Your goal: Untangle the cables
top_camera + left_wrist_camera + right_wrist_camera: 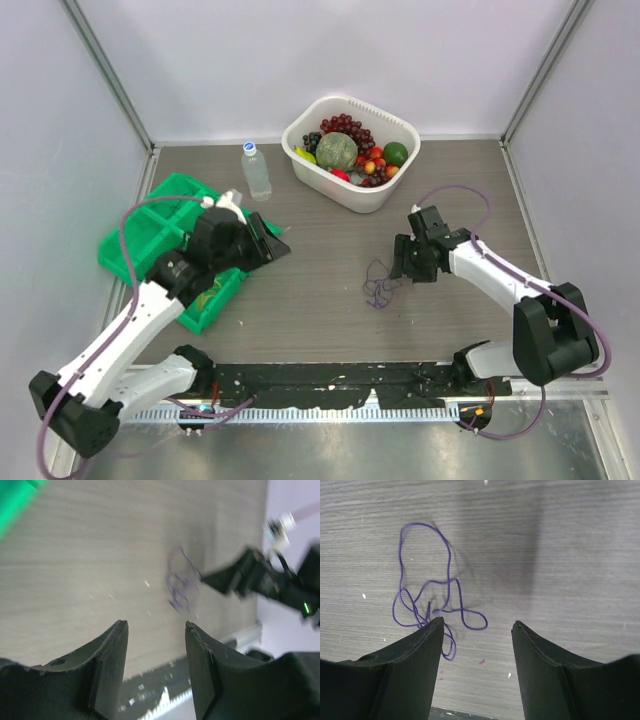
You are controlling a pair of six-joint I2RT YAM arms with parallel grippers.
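Black fingers of right gripper [477, 624] and left gripper [156, 625] stand apart, empty. Only the right wrist resolves the cables [449, 555]: thin purple loops on woodgrain table [570, 555].

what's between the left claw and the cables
Only bare table. In the top view nothing lies between the left claw and the cables, and the left wrist view shows the same.

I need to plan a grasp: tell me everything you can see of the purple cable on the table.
The purple cable is a thin, flexible wire lying flat on the grey wood-grain table in several crossing loops, one larger than the rest. Nothing grips it; the open right claw hovers just over its tangled part.
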